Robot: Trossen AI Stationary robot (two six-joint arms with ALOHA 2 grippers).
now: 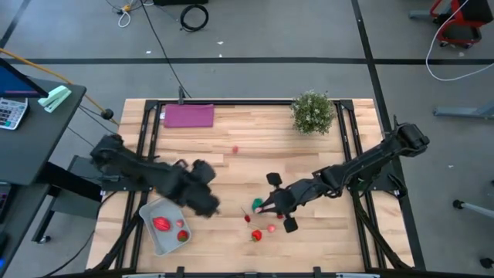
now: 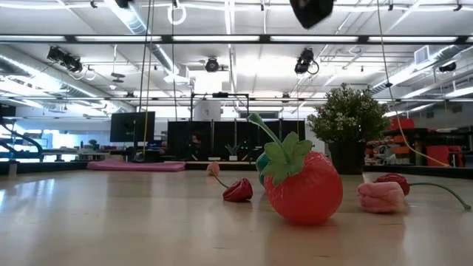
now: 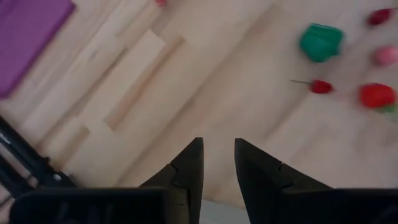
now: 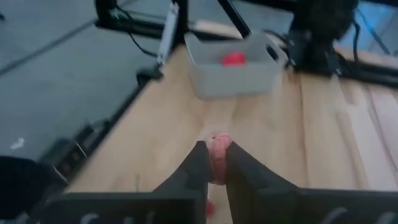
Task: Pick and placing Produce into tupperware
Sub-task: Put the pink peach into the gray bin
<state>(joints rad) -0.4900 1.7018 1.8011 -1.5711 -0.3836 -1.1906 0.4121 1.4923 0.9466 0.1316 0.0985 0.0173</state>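
The tupperware (image 1: 148, 218) stands at the table's near left with red produce (image 1: 161, 224) in it. My left gripper (image 1: 207, 199) hovers just to its right, open with nothing between its fingers (image 3: 219, 142). On the wood near the table's middle lie a green piece (image 3: 320, 42), a small red stemmed piece (image 3: 320, 86), a strawberry (image 2: 303, 185) and a pink piece (image 1: 272, 228). My right gripper (image 1: 265, 205) is above this group, pointing toward the tupperware (image 4: 236, 68), shut on a small pink piece (image 4: 218, 144). My right gripper pinches the small pink piece of produce (image 4: 218, 155) between its two fingers, near their free ends. The fingers slant down toward the table's left side. The piece is lifted clear of the wood.
A bushy potted plant (image 1: 312, 112) stands at the far right and a flat purple sheet (image 1: 188, 116) lies at the far left. One small pink piece (image 1: 235, 150) lies alone toward the far side. Dark frame rails (image 1: 147, 131) run along the table's left and right sides.
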